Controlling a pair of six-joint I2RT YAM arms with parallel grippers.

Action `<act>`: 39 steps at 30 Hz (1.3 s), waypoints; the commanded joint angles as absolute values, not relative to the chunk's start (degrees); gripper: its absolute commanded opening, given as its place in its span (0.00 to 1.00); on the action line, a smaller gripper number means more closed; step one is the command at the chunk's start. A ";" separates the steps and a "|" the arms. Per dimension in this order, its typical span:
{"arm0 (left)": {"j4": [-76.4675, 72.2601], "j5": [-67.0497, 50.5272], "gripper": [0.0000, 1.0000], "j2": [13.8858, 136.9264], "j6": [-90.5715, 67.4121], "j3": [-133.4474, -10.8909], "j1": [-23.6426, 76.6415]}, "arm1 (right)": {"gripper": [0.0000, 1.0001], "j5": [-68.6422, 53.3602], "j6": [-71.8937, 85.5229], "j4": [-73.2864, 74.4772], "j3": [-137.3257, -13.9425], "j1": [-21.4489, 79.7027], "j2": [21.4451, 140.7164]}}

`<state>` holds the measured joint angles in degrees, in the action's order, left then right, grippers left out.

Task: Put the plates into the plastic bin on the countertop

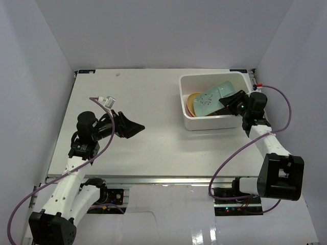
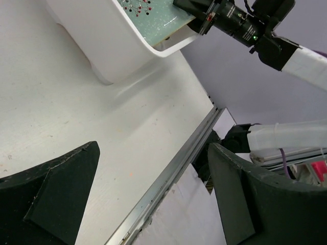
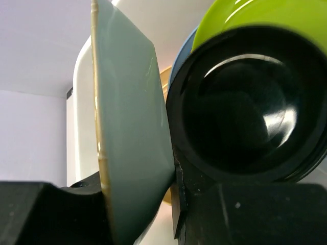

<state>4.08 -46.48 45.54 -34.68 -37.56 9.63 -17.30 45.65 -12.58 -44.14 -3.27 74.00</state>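
Note:
The white plastic bin (image 1: 190,120) stands at the back right of the countertop (image 1: 153,153). A mint-green dotted plate (image 1: 212,97) leans in it over a tan plate (image 1: 193,103). My right gripper (image 1: 231,103) reaches into the bin from the right and is shut on the mint plate's rim. In the right wrist view the mint plate (image 3: 133,127) stands edge-on between the right gripper (image 3: 135,204) fingers, next to a black plate (image 3: 245,112), a lime green plate (image 3: 255,20) and a blue sliver (image 3: 180,53). My left gripper (image 1: 134,127) hovers open and holds nothing over the left-middle countertop.
The left wrist view shows the countertop's metal front edge (image 2: 168,178) between the left gripper's (image 2: 153,189) spread fingers, with the bin (image 2: 102,46) and the right arm (image 2: 245,25) beyond. White walls close in the left, back and right sides.

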 commanded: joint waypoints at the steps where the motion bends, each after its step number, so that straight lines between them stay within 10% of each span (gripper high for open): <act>1: 6.06 -45.53 0.98 45.00 -29.36 -36.74 10.46 | 0.21 -20.57 44.39 -17.50 -44.74 -3.25 73.73; 10: 9.23 -41.92 0.98 46.23 -25.75 -37.53 10.46 | 0.99 -10.38 34.64 -6.95 -45.08 -3.25 72.43; 28: 10.37 -35.69 0.98 46.58 -26.45 -41.22 10.55 | 0.90 9.50 22.24 5.63 -63.37 -0.71 69.80; 39: 4.49 -36.56 0.98 44.48 -31.11 -48.16 10.55 | 0.90 -28.45 26.98 -6.22 -58.38 7.63 56.28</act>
